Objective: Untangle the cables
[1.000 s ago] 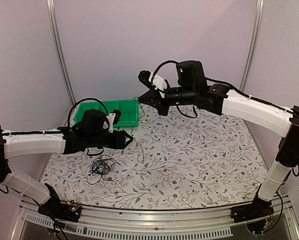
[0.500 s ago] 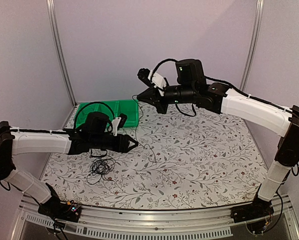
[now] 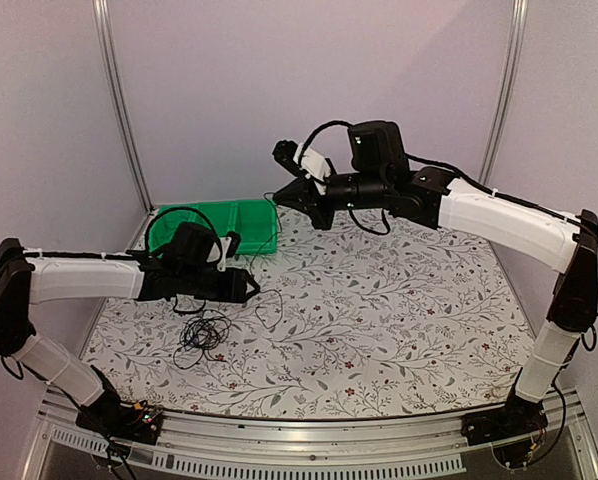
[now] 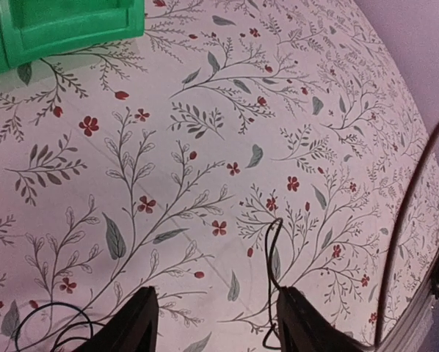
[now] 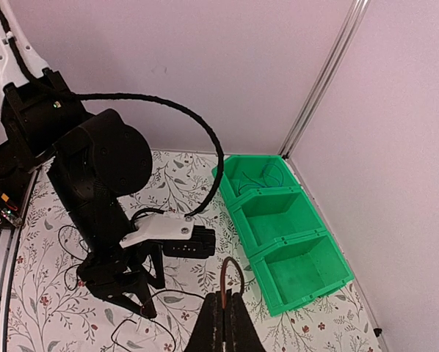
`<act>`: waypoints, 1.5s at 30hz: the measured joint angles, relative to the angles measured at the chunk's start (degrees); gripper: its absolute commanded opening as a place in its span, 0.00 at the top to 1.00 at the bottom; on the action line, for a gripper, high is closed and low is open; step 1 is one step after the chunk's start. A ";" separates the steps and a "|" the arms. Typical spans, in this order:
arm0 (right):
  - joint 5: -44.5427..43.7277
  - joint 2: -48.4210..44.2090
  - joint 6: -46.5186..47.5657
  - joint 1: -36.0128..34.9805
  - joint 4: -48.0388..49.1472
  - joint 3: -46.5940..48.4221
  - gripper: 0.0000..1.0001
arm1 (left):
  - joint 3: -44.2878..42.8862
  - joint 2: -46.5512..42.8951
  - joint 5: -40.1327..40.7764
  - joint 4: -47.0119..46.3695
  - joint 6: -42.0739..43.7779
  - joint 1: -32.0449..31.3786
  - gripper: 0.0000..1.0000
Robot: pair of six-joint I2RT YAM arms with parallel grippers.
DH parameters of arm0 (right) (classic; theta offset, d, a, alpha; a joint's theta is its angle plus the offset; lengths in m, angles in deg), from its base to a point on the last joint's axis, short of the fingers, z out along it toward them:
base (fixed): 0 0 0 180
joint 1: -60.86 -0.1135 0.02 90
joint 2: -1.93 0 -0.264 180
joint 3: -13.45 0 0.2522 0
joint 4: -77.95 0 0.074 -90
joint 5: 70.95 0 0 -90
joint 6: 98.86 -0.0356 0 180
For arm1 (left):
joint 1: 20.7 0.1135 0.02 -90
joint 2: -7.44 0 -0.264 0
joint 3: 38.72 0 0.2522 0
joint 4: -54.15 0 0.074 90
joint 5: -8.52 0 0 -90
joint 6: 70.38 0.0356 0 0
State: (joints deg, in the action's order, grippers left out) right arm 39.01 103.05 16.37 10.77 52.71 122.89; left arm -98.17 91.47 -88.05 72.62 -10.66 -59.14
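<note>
Near left on the table (image 3: 399,330), cables (image 3: 201,336) lie in a loose coil, just nearer than left gripper (image 4: 218,301). Its jaws are spread, one strand (image 4: 271,257) between them. Right gripper (image 5: 225,312) is raised at far centre, jaws pressed together, pinching a wire loop (image 5: 231,273). Risks: left closes off-line and misses the thin strand; right pulling could tighten knots or drag the coil toward green bin (image 3: 229,222).
</note>
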 measured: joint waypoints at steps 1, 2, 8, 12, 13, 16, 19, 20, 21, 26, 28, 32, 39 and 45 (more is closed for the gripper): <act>-0.07 0.24 0.02 0.00 0.00 0.00 1.00 | 0.00 -0.15 0.11 0.37 0.00 0.02 0.43; -0.15 0.50 0.04 0.00 0.00 0.00 1.00 | 0.22 -0.61 0.20 0.61 0.02 0.04 0.42; -0.31 2.08 0.02 0.00 -0.04 0.00 1.00 | 3.98 -6.32 -1.84 -2.97 0.59 0.09 0.39; -0.31 2.16 0.02 0.02 -0.02 0.00 1.00 | 4.94 -6.62 -4.46 -7.34 1.27 0.09 0.40; -0.31 2.16 0.02 0.02 -0.02 0.00 1.00 | 4.92 -6.34 -4.90 -7.93 1.38 0.09 0.41; -0.31 2.21 0.02 0.02 -0.02 0.00 1.00 | 3.93 -4.00 -6.34 -8.79 1.73 0.09 0.42; -0.33 2.25 0.02 0.02 -0.02 0.07 1.00 | 2.43 -1.55 -6.62 -8.26 1.75 0.09 0.44; -0.33 2.25 0.02 0.02 -0.02 0.09 1.00 | 1.95 -0.94 -6.62 -8.24 1.75 0.13 0.46; -0.33 2.27 0.02 0.02 -0.02 0.20 1.00 | 1.73 -0.61 -6.67 -8.28 1.77 0.22 0.49; -0.31 2.38 0.00 0.02 0.00 0.68 1.00 | 1.60 0.22 -7.15 -8.96 1.53 0.81 0.60; -0.31 2.40 0.00 0.02 0.02 0.72 1.00 | 1.60 0.66 -7.15 -9.40 1.46 1.33 0.66; -0.33 2.51 0.00 0.02 0.00 0.81 1.00 | 1.57 1.20 -6.91 -10.49 0.83 2.47 0.87; -1.77 2.54 -0.04 0.22 0.02 0.79 1.00 | 1.53 1.22 -6.54 -11.56 0.66 3.43 1.00; -4.74 2.99 -2.23 4.92 1.97 -2.27 1.00 | 1.44 -4.92 -6.84 -8.46 4.24 5.86 1.00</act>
State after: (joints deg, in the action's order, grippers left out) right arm 34.27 106.05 14.14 15.69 54.67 120.61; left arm -96.73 86.55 -94.89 64.16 -6.42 -53.28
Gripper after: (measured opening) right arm 0.020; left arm 0.001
